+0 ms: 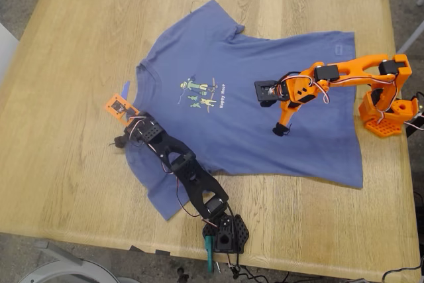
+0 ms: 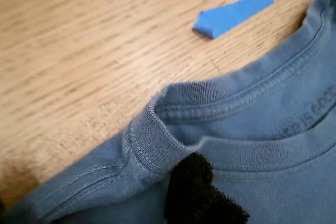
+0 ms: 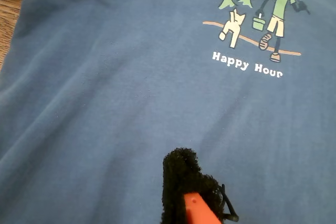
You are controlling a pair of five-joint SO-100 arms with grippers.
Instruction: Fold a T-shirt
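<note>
The slate-blue T-shirt lies spread flat and face up on the wooden table, its neck toward the exterior view's left. Its cartoon print reads "Happy Hour". My first gripper, on the black arm, rests at the shoulder beside the collar. One black pad lies on the cloth; the other jaw is hidden. My second gripper, on the orange arm, points down at the shirt's belly, its jaws together, black tip on or just above the fabric.
A small blue tape scrap lies on the wood just outside the collar. The black arm's base sits at the table's near edge. At the exterior view's right edge stands the orange arm's base. Cables trail off the table front.
</note>
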